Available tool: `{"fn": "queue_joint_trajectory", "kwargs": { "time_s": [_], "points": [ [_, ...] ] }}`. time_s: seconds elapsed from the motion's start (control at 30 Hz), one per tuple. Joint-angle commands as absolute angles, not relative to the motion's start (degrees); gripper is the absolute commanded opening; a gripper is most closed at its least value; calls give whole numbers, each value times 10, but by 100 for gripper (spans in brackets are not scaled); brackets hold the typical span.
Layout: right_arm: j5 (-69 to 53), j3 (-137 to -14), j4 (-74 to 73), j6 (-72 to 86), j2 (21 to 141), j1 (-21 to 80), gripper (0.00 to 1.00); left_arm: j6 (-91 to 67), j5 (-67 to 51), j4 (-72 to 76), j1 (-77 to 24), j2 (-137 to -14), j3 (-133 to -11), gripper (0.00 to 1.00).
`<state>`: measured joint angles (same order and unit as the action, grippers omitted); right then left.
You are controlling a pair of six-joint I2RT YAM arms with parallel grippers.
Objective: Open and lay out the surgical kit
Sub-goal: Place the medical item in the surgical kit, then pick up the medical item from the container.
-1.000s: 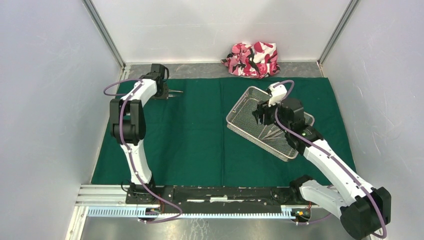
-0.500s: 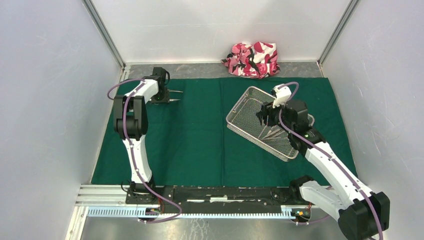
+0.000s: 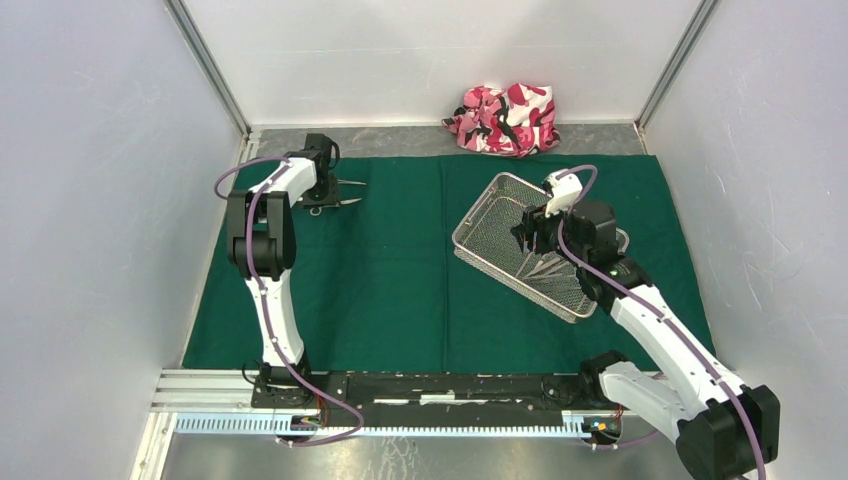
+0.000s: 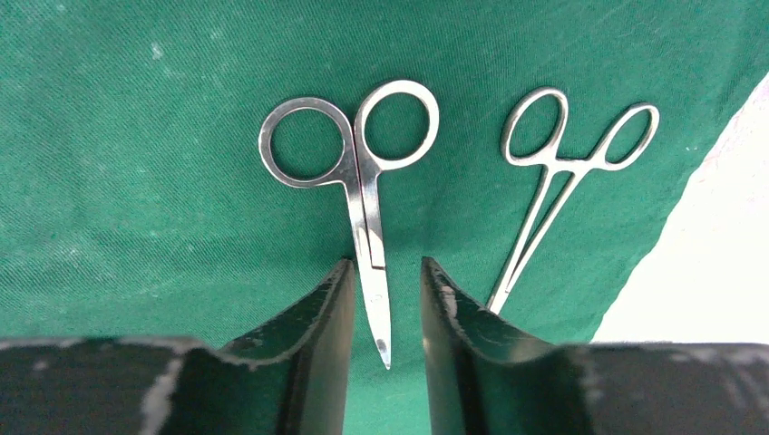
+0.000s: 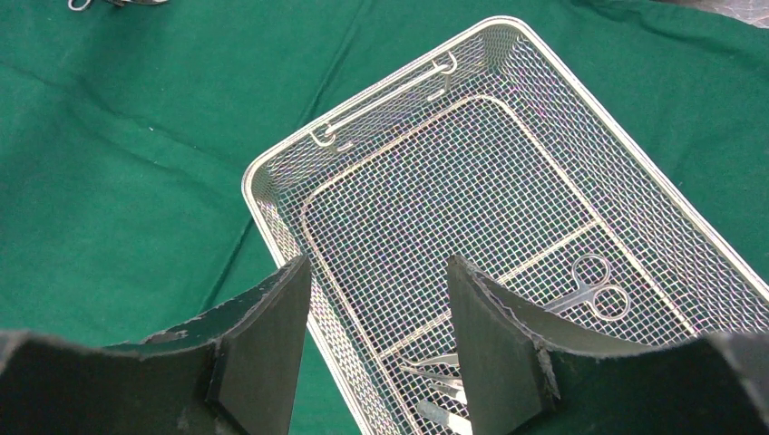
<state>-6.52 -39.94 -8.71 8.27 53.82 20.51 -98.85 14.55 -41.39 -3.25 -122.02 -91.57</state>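
The dark green cloth lies spread flat over the tabletop, so the kit's wrap is open and the step in hand is laying the instruments out in a row. At the far left corner of the cloth the left tool sits low over a pair of scissors. Its fingers are apart on either side of the blade with a gap showing on each side, so they grip nothing and the scissors rest on the cloth under their own weight. Just beside them, not touching, lie slim ring-handled forceps, with their rings pointing the same way as the scissors' rings, near the cloth's edge. This placing looks all but finished. The wire-mesh tray stands askew on the right half of the cloth. The right tool hangs over it with its fingers wide apart and empty. At the near end of the tray there remain a small pair of ring-handled scissors and what look like tweezers; their exact number cannot be told. The camouflage bundle sits beyond the cloth against the back wall, apart from the work. The next move probably calls for the left tool to rise straight off the blade without dragging it out of line. The right tool would then need to dip toward the tray's near end and close on one thin instrument lying flat on the mesh, a shallow and fiddly pinch.
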Motion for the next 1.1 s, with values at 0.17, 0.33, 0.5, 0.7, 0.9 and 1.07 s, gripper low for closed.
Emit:
{"fn": "queue_joint_trajectory", "kwargs": {
  "time_s": [0.17,0.33,0.5,0.7,0.9,1.07],
  "points": [
    [-72,-416,-88,92,517,202,62,-889,190,-395,-30,-1164,-915,48],
    [-38,-422,-121,93,523,203,62,-748,157,-356,-30,-1101,-883,67],
    [9,-450,-175,117,564,199,63,-602,72,-259,-39,-984,-791,73],
    [81,-499,-270,265,668,130,67,-415,-167,-109,-45,-856,-690,76],
    [73,-568,-365,423,804,101,63,-334,-192,-33,-83,-779,-630,77],
    [73,-627,-383,441,904,93,54,-318,-200,-18,-109,-741,-618,80]
  ]
}}
